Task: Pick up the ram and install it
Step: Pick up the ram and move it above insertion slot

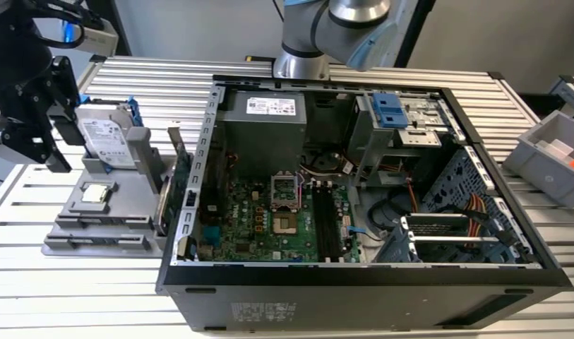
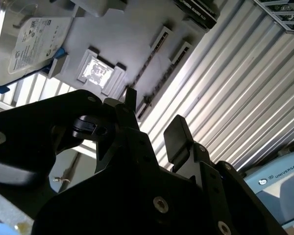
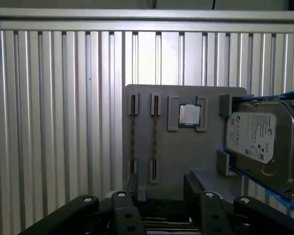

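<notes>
**Ram** point(image 1: 165, 201). Two thin sticks standing on edge in long narrow holders, at the lower left in the exterior view. They stand at the near end of the grey fixture point(image 1: 75, 212). Nothing grips them.

**Gripper** point(image 3: 162, 188). Black, with two fingers point(image 3: 193, 188) spread apart and nothing between them; the gap shows in both wrist views. In the exterior view it hangs in the upper left of the frame, above the fixture's outer side and well apart from the ram.

**Fixture.** A flat grey holder lying on the slatted metal table point(image 1: 145, 85).
- A silver hard drive point(image 1: 106, 138) with blue clips is propped at the far end.
- A small square silver chip point(image 1: 98, 192) sits in a recess near the middle.
- Two long narrow grooves point(image 3: 133, 139) lie side by side past the chip. They hold the ram.

**Computer case.** It lies open on its side at the centre of the frame. A green motherboard point(image 1: 253, 226) lies on its floor, and black slots point(image 1: 329, 222) run side by side along the board.

**Other items.**
- A grey bin point(image 1: 551, 159) sits at the right edge of the frame.
- The arm point(image 1: 301, 60) has its base column at top centre, behind the case.
</notes>
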